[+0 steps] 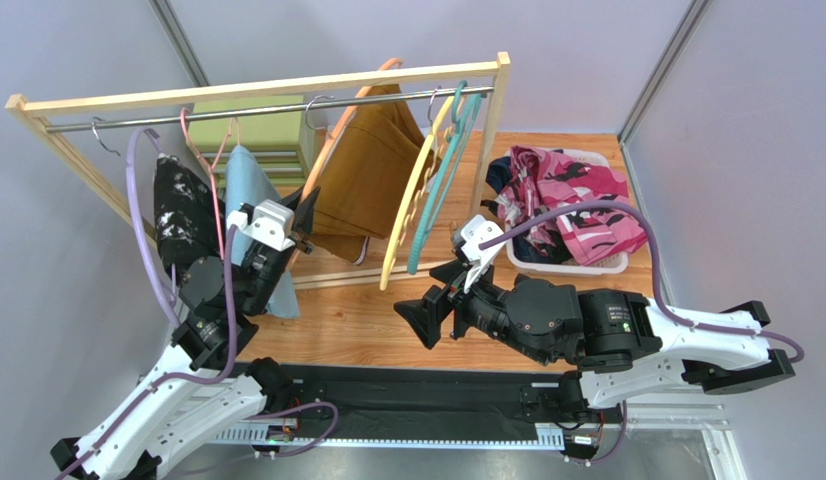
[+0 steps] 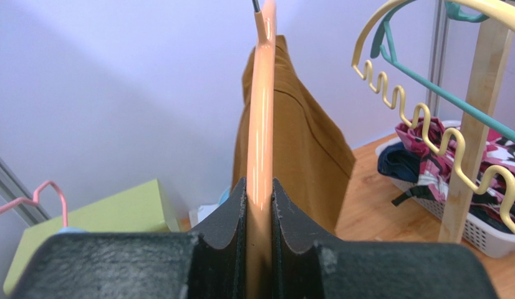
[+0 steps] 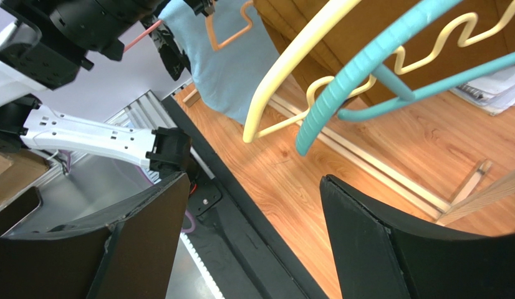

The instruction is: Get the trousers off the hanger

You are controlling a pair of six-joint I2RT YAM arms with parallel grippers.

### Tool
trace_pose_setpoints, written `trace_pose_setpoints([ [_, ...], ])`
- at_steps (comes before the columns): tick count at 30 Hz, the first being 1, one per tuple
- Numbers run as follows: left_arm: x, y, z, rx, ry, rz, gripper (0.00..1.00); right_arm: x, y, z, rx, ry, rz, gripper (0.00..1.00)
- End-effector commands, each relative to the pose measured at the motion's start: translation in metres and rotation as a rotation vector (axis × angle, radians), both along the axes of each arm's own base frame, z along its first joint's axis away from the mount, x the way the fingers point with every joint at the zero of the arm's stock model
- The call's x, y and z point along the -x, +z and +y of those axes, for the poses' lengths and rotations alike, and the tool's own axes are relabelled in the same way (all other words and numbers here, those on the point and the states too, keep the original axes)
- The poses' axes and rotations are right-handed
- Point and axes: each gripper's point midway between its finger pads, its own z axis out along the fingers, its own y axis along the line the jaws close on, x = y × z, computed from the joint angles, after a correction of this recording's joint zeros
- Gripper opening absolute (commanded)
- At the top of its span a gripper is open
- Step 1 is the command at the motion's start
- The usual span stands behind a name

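Mustard-brown trousers (image 1: 372, 175) (image 2: 303, 143) hang over an orange hanger (image 1: 337, 130) (image 2: 261, 124) on the rack's rail. My left gripper (image 1: 309, 205) (image 2: 260, 193) is shut on that hanger's lower arm. Light blue trousers (image 1: 247, 185) (image 3: 229, 62) and black speckled trousers (image 1: 182, 215) hang further left. Pink floral and dark navy trousers (image 1: 567, 200) lie in the white basket (image 1: 587, 268). My right gripper (image 1: 422, 320) (image 3: 254, 205) is open and empty, well above the wooden floor, in front of the rack and below the bare hangers.
A bare yellow hanger (image 1: 412, 200) (image 3: 279, 75) and a teal hanger (image 1: 442, 180) (image 3: 341, 81) hang near the rack's right post (image 1: 495, 120). A green box (image 1: 252, 130) (image 2: 98, 218) stands behind the rack. A black strip (image 1: 407, 390) borders the near edge.
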Motion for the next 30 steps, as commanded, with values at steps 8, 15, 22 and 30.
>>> trace_pose_setpoints([
  [8, 0.064, 0.129, 0.040, 0.211, 0.018, -0.562, 0.00, -0.021, 0.024, -0.001, -0.041, -0.079, -0.108, 0.84],
  [15, 0.081, 0.141, 0.049, 0.243, 0.015, -0.646, 0.00, -0.031, 0.028, 0.001, -0.033, -0.130, -0.136, 0.85],
  [22, 0.091, 0.127, 0.056, 0.240, 0.002, -0.632, 0.00, -0.036, 0.033, 0.003, -0.055, -0.153, -0.153, 0.85],
  [30, 0.101, 0.131, 0.074, 0.314, -0.015, -0.537, 0.00, -0.035, 0.030, -0.002, -0.066, -0.153, -0.130, 0.85],
])
